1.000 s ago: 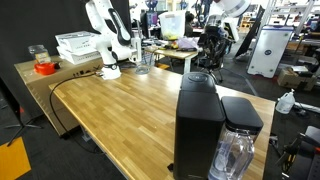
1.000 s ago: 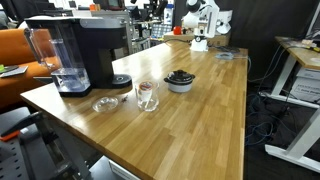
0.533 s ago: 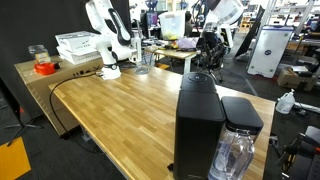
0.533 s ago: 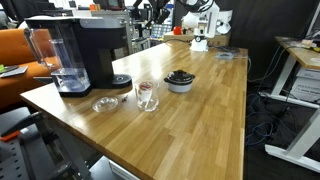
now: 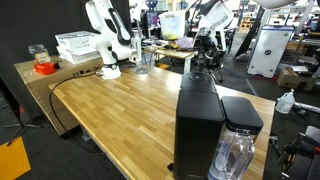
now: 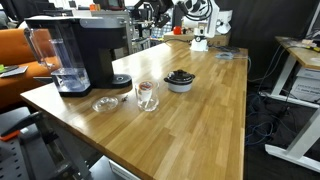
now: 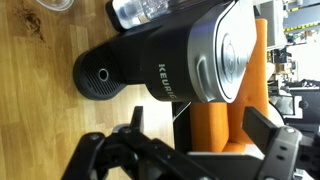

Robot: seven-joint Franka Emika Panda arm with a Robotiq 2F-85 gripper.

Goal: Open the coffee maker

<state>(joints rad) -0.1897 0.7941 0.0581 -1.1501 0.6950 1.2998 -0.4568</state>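
Observation:
The coffee maker (image 5: 197, 125) is a tall matte-black pod machine at the near end of the wooden table, with a clear water tank (image 5: 236, 152) at its side. It also shows in an exterior view (image 6: 88, 50). In the wrist view I look down on its body (image 7: 160, 65) and its closed, silver-ringed lid (image 7: 228, 55). My gripper (image 5: 205, 58) hangs in the air above and behind the machine, apart from it. In the wrist view its two black fingers (image 7: 200, 135) stand wide apart with nothing between them.
On the table (image 6: 190, 120) near the machine stand a glass cup (image 6: 146, 95), a small glass dish (image 6: 104, 103) and a grey bowl (image 6: 180, 80). An orange chair (image 6: 15, 60) is behind the machine. A coil of blue cable lies at the far end.
My arm has swung in and down toward the coffee maker; the gripper is now closer above it. The lid stays closed and nothing on the table moved.

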